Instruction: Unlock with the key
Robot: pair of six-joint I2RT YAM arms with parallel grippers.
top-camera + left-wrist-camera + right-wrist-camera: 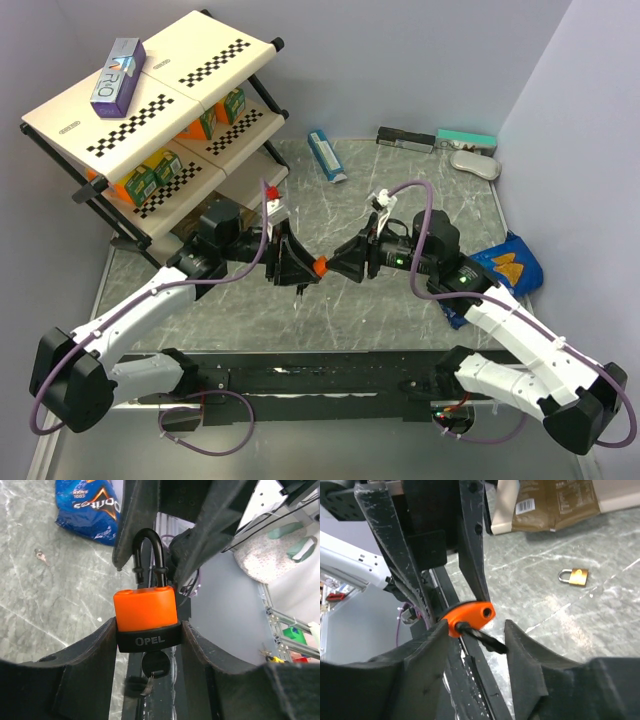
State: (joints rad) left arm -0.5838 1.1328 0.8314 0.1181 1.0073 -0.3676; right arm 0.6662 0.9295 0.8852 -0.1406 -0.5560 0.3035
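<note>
Glossy orange padlock pinched by left fingers, black-headed key beneath

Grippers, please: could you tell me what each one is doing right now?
Left gripper: shut on the orange padlock.
Right gripper: open around the shackle.

"OPEL" stood in pale letters on the black base band of the orange padlock. The blue chip bag read "COOL RANCH". Shelf-top box lettering was unclear.
</note>
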